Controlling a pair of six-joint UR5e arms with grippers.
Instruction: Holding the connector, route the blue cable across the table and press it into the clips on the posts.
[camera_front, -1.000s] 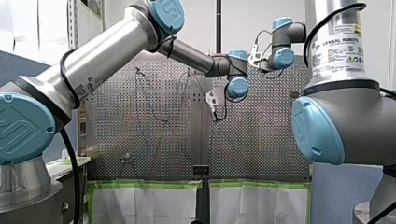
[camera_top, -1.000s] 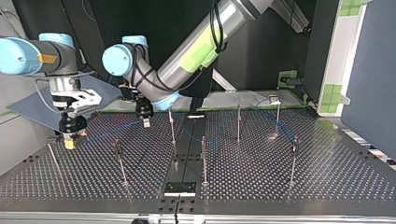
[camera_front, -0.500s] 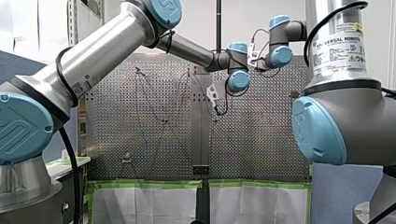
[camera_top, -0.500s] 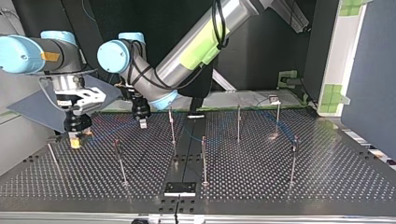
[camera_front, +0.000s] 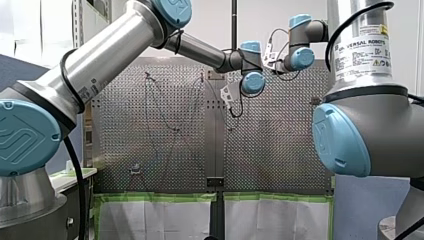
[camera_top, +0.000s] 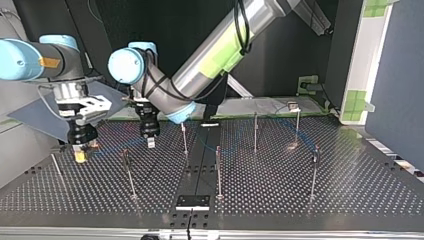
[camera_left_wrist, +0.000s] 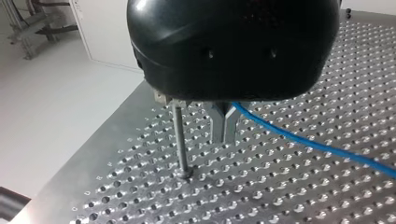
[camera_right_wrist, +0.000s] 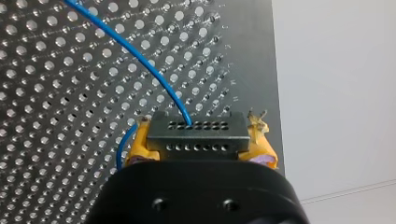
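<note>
lowering over the last second, my left gripper (camera_top: 150, 142) has sunk closer to the tabletop (camera_top: 300, 200) in the top view and slid a little toward that view's left edge. my right gripper (camera_top: 80, 156) has barely shifted, only a touch toward the middle and down, and sits near the tabletop's left edge in that view.

in the left wrist view the metal fingers (camera_left_wrist: 218, 125) are drawn close together with the blue cable (camera_left_wrist: 303, 140) coming out from between them, so i read them as clenched lightly on it. a post (camera_left_wrist: 180, 135) stands just beside them. from there the cable runs low over the holes. at its other end, the right wrist view shows the yellow pads (camera_right_wrist: 140, 144) clamped on the dark connector (camera_right_wrist: 196, 135), which is over the holes near the table's edge.

my judgement is that the drop brings the cable down to clip height by that post, so a press-in looks near but not yet made. whether the cable already sits in any clip farther along is too small to tell.

the writing is sparse. a white label (camera_front: 361, 50) on my right arm reads "versal robots", cut off at the start, with yellow warning triangles under it. a small sticker (camera_front: 90, 92) on my left arm is unreadable.
</note>
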